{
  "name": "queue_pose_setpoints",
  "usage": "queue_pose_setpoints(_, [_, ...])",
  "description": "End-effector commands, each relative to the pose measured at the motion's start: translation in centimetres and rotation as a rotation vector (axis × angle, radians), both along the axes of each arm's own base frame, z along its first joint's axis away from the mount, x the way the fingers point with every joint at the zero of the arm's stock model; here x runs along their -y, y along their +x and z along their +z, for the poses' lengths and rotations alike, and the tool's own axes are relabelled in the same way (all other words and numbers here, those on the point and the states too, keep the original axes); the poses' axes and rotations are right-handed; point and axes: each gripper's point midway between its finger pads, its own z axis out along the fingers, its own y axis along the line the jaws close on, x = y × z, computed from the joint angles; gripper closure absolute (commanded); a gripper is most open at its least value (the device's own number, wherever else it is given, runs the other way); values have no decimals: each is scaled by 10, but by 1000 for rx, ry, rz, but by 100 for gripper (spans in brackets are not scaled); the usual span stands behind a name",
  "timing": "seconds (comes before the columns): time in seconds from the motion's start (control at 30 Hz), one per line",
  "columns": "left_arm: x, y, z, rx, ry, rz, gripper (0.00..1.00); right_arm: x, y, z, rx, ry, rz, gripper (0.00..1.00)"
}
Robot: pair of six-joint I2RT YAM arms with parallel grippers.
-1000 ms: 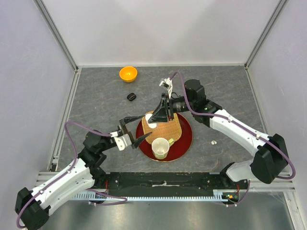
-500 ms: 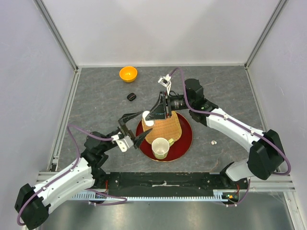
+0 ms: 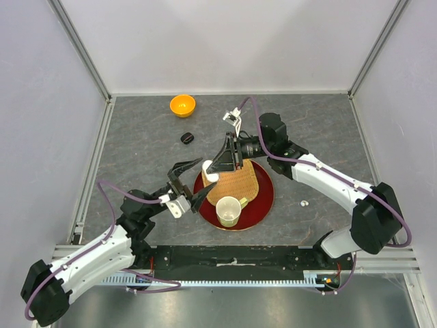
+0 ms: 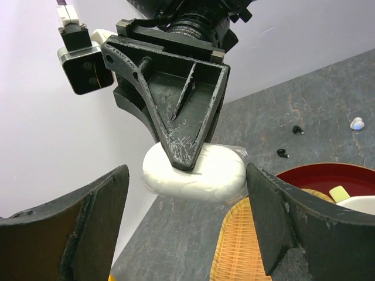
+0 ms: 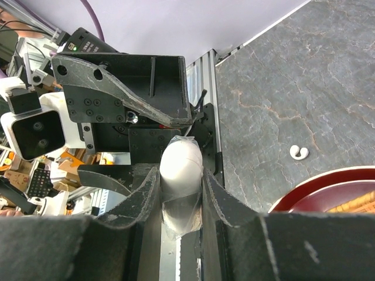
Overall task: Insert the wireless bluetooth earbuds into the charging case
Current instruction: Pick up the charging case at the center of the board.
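White charging case (image 4: 217,172) clamped in right jaws; left jaws open, case just beyond.

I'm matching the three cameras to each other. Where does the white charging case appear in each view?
Top external: white charging case at the red tray's upper-left rim, held by the right pincer.
Left wrist: centre, beneath the right pincer's tip.
Right wrist: centre, clamped between its fingers.
Shared landmark: the red tray, in all three views.
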Motion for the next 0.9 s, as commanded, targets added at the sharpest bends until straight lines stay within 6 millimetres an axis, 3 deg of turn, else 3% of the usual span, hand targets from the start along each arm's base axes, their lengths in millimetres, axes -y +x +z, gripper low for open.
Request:
queue_pose_setpoints(0.0, [2,-3,15,84,-12,-11,14,-3,-4,5,25,6,49,94])
queue_pose_setpoints(0.53, [11,-3,12,72,16,-44,19,-7,-15,6,35,12,107,94])
queue_pose_setpoints(0.87, [15,-4,13,68,24,-64,37,-10,-12,1,23,0,100,94])
